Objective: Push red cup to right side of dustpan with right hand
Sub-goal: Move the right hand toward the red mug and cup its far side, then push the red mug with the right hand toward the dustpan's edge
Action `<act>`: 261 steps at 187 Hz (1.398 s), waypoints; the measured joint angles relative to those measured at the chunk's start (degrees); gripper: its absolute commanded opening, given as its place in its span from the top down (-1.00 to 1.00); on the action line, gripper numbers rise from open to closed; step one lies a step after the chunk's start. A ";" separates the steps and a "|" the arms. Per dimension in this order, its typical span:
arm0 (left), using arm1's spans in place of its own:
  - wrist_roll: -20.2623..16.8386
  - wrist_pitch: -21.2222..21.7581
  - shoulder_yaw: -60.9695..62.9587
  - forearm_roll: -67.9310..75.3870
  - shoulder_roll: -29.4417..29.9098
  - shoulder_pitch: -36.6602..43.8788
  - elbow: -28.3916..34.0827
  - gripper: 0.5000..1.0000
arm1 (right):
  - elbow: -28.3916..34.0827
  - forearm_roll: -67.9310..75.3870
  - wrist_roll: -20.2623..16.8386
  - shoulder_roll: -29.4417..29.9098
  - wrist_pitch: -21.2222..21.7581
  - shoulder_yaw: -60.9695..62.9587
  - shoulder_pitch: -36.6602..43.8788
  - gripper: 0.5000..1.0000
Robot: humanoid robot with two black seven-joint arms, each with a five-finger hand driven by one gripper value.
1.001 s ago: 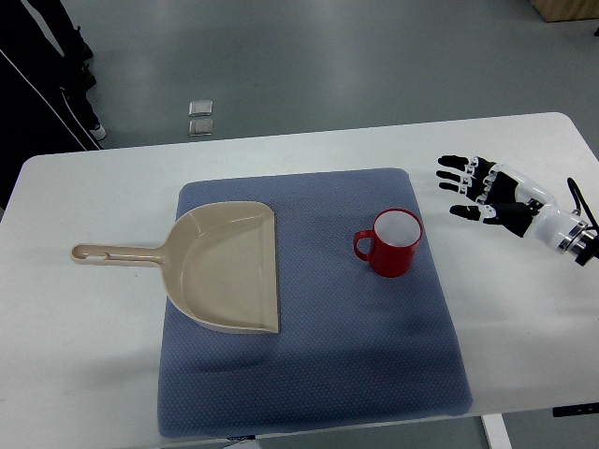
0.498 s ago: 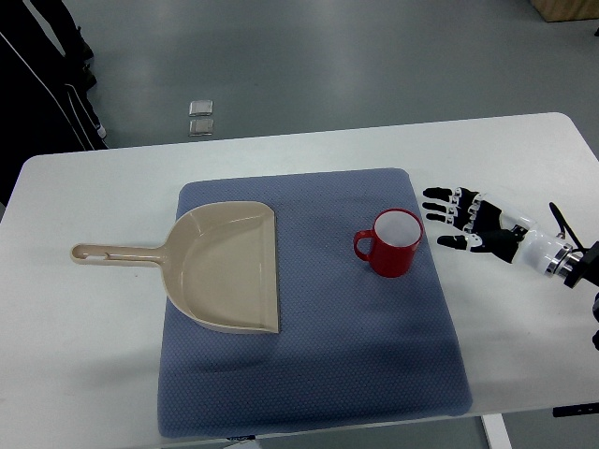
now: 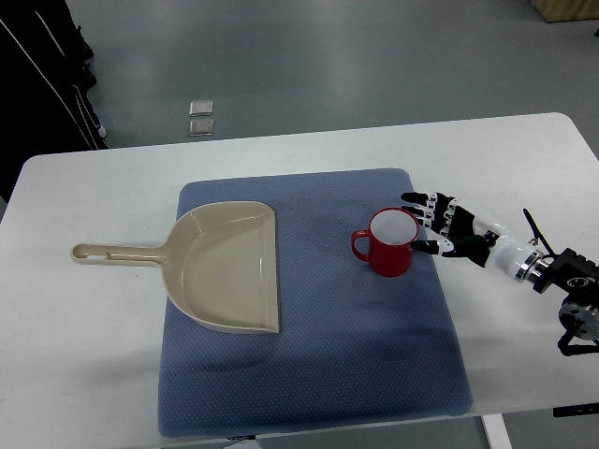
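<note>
The right robot hand (image 3: 440, 228) reaches in low over the white desk (image 3: 84, 355), its dark fingers (image 3: 418, 199) spread flat and gripping nothing, a fit posture for pushing. The fingertips sit at the right wall of the glossy red ceramic cup (image 3: 388, 242); whether they touch it is hard to tell from above. The cup stands upright on the blue-grey textured mat (image 3: 318, 374), handle pointing left toward the beige plastic dustpan (image 3: 225, 267), well apart from the pan's open straight edge. A leftward shove from this side would bring the cup beside the dustpan.
</note>
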 measured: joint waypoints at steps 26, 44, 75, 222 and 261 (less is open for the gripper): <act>0.00 0.00 0.00 0.00 0.00 0.00 0.00 -1.00 | 0.00 -0.69 0.00 0.20 0.36 -0.05 -0.01 -0.73; 0.00 0.00 0.00 0.00 0.00 0.00 0.00 -1.00 | 0.00 -0.80 0.00 0.10 0.83 -0.38 -0.11 -0.73; 0.00 0.00 0.00 0.00 0.00 0.00 0.01 -1.00 | 0.00 -0.82 0.00 -0.05 1.68 -1.71 -0.10 -0.73; 0.00 0.00 0.00 0.00 0.00 0.00 0.02 -1.00 | 0.00 -0.82 0.00 4.72 -1.19 -2.37 0.19 -0.73; 0.00 0.00 0.00 0.00 0.00 0.00 0.01 -1.00 | 0.05 -0.71 0.00 5.89 -1.65 -2.37 0.05 -0.73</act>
